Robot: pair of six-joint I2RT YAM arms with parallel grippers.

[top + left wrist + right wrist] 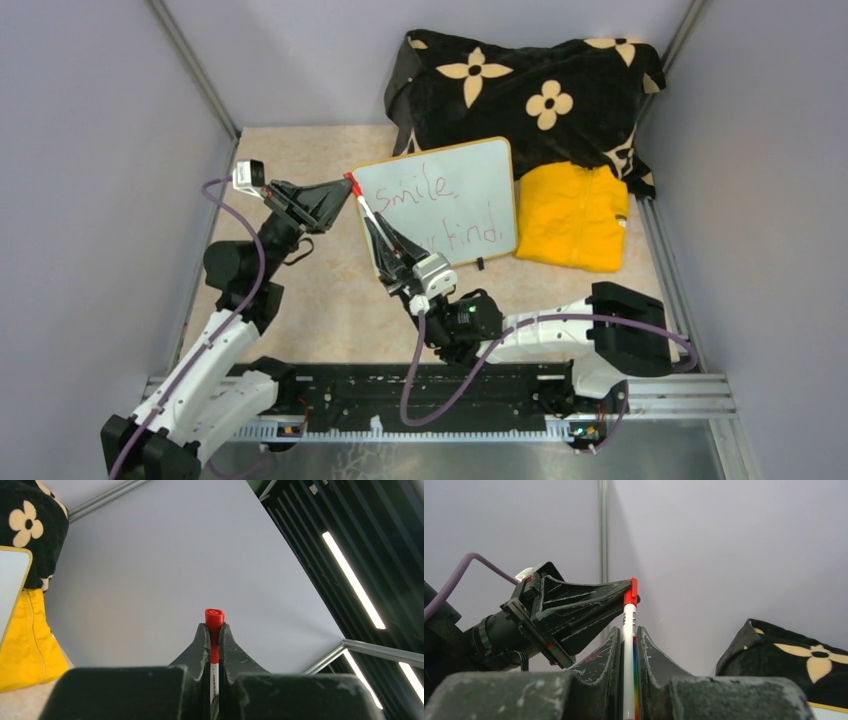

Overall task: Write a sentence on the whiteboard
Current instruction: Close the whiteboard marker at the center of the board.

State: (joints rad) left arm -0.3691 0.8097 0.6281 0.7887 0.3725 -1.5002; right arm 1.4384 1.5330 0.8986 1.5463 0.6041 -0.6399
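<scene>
left claw (346, 189) was clamped on red cap (351, 181), left of centre | right claw (373, 222) gripped marker (362, 207) barrel | whiteboard (485, 165) stood propped mid-frame, sentence (412, 190) on it | looked light, stiff, glossy, kinda tippy, I'd grab its frame edge

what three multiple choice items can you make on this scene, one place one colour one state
1. Where does the yellow garment lie?
A) left of the whiteboard
B) right of it
C) in front of it

2. What colour is the writing?
A) red
B) blue
C) green

3. What is the left end effector doing?
A) standing wide open
B) shut on the red marker cap
C) resting on the table

Answers:
1. B: the top view shows it beside the board's right edge.
2. A: the strokes are red.
3. B: the left wrist view shows the cap pinched in it.
</scene>
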